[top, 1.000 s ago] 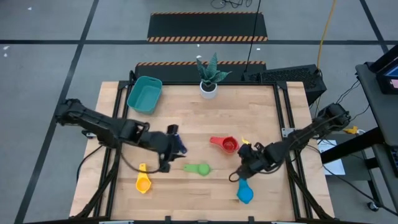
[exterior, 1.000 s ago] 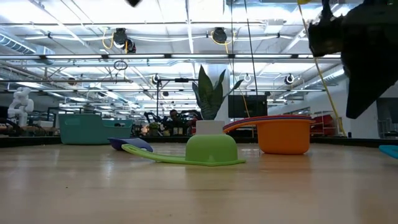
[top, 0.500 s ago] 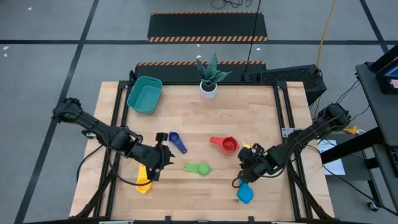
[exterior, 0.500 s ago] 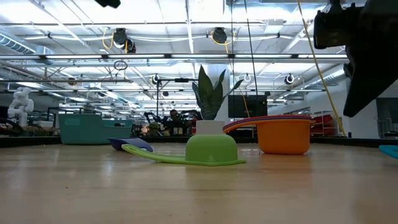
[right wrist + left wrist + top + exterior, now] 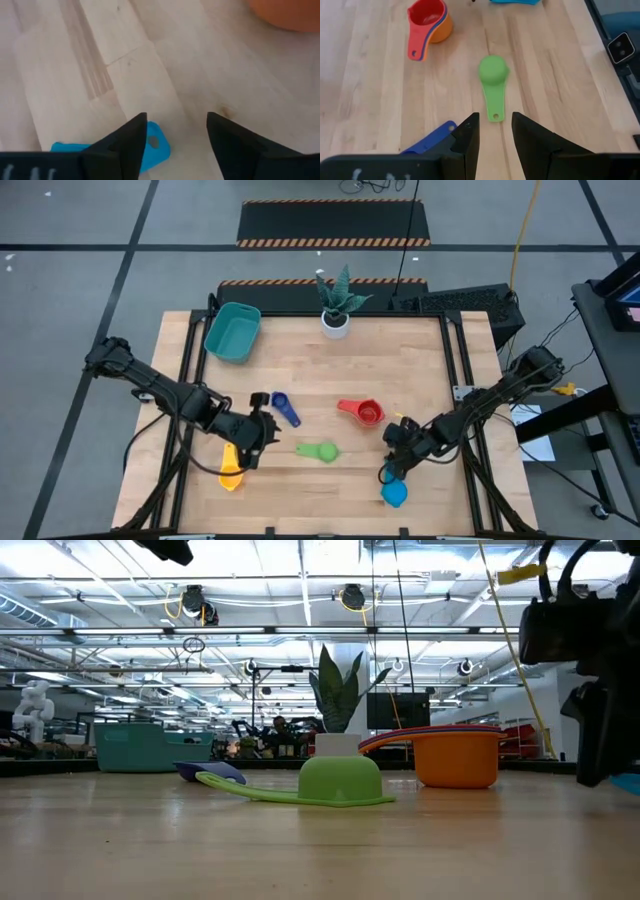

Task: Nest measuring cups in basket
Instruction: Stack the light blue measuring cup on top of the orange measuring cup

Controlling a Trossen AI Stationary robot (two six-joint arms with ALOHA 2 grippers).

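Hovering low over the front right of the pale wooden counter (image 5: 420, 350), my right jaws (image 5: 391, 471) are about half open and still opening just above the light blue cup (image 5: 393, 493), whose flat handle end, with its small hole, shows between my fingers (image 5: 125, 142) in the right wrist view. My left jaws (image 5: 262, 430) are narrowly parted and hold nothing; the green cup (image 5: 493, 75) lies bowl down ahead of them, its long flat handle pointing back at me. The dark blue cup (image 5: 285, 409) lies beside them, and the yellow cup (image 5: 230, 472) nearer the front edge. Red sits nested in orange (image 5: 362, 412) at mid-counter, handles pointing left. The teal tub-shaped basket (image 5: 233, 332) stands at the far left corner.
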